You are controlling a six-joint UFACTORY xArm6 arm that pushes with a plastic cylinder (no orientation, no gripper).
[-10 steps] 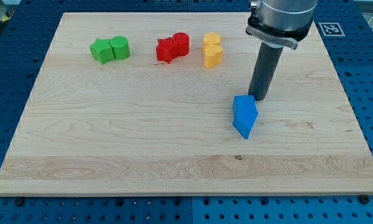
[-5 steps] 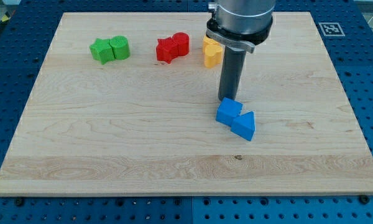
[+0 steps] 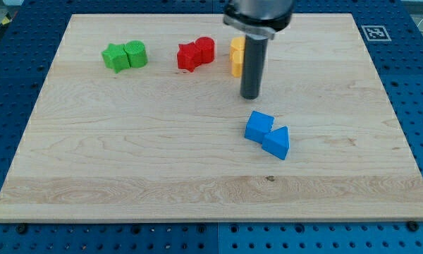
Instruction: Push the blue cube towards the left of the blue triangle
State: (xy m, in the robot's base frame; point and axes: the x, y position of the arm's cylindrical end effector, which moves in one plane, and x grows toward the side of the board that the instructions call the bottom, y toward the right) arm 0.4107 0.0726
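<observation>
Resting on bare wood, my tip (image 3: 250, 97) is the lower end of a straight dark rod and holds nothing — it touches no block. It stands just above the small blue plastic cube (image 3: 258, 127) in the view, with a clear strip of board between them.

That blue cube lies a little right of the board's middle, roughly halfway between the top and bottom edges. Touching its lower right side is the small blue plastic triangle (image 3: 276, 142), so the cube sits at the triangle's upper left and the pair forms a short diagonal running towards the bottom right corner.

Behind the rod, near the top edge, two small yellow blocks (image 3: 236, 57) are stacked one above the other in the view; the rod covers their right sides, so their shapes are hard to make out. To their left, a red star-like block (image 3: 188, 56) touches a red cylinder (image 3: 205, 49). Further towards the top left corner, a green star-like block (image 3: 115, 57) touches a green cylinder (image 3: 135, 53).

All of this lies on a pale wooden board (image 3: 127, 155) — it rests on a blue perforated table (image 3: 419, 106), with a black-and-white marker tag (image 3: 374, 32) just off the board's top right corner.
</observation>
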